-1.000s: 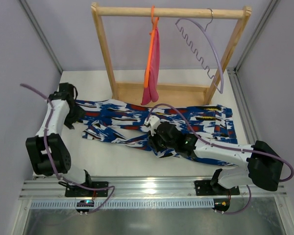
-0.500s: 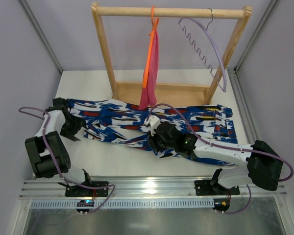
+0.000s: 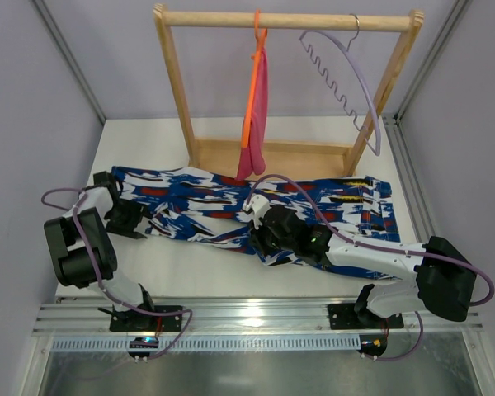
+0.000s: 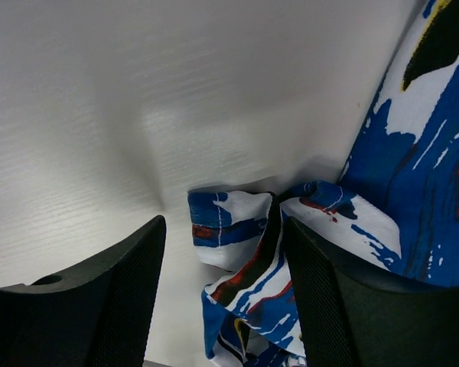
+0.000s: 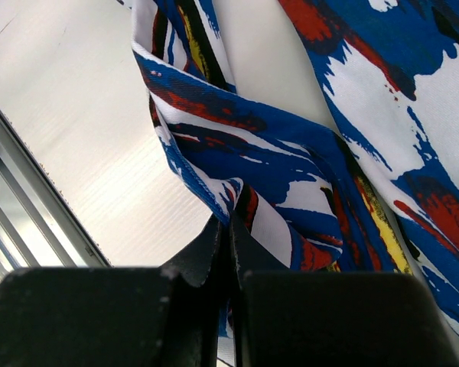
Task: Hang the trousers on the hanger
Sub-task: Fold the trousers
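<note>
The trousers (image 3: 206, 202) lie spread across the white table in front of the rack, printed in blue, white, red and black. My left gripper (image 3: 139, 221) is at their left leg end. Seen from the left wrist, it (image 4: 223, 229) stands open with the bunched hem (image 4: 233, 229) between its fingers (image 4: 115, 306). My right gripper (image 3: 268, 246) rests mid-trousers. In the right wrist view it (image 5: 229, 223) is shut on a raised fold of the cloth (image 5: 291, 168). The pale lilac hanger (image 3: 359, 91) hangs by its hook at the right of the rail, away from both grippers.
A wooden rack (image 3: 289, 20) stands at the back of the table. An orange hanger with pink cloth (image 3: 256, 107) hangs from the middle of its rail. Grey walls close in both sides. A metal rail (image 3: 247, 318) runs along the near edge.
My left arm has swung nearer along the table's left side, bringing its gripper down at the leg hem. The right arm and the trousers have not moved.
</note>
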{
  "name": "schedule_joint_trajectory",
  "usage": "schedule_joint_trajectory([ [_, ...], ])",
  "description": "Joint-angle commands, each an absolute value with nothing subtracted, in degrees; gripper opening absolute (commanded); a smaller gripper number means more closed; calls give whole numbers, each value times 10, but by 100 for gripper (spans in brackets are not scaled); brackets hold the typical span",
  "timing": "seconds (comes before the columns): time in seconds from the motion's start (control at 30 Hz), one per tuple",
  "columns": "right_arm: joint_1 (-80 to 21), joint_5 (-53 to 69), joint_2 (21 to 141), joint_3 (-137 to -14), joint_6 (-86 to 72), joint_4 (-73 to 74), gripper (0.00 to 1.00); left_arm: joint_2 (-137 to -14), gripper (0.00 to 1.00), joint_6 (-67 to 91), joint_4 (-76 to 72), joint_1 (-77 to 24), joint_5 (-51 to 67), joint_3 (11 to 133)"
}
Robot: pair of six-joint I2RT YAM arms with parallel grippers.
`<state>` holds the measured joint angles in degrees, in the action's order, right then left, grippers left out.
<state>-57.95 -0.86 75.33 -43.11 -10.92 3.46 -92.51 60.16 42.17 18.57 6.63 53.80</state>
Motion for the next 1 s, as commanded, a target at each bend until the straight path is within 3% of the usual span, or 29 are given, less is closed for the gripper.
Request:
schedule_joint_trajectory([
  [0.0, -579, -7, 743, -439, -111, 18, 4, -922, 62, 625, 406, 189, 87, 531],
  [0.13, -579, -8, 744, -440, -112, 18, 4, -932, 42, 633, 391, 190, 105, 529],
  [0.17, -579, -8, 744, -440, -112, 18, 4, -936, 27, 633, 391, 190, 107, 530],
  [0.27, -579, -8, 737, -439, -112, 23, 4, -935, 1, 621, 407, 190, 94, 540],
  [0.67, -579, -8, 665, -495, -161, 161, 4, -821, 1, 461, 594, 188, -201, 730],
  [0.97, -578, 86, 649, -499, -192, 120, 4, -822, 5, 346, 610, 186, -239, 719],
])
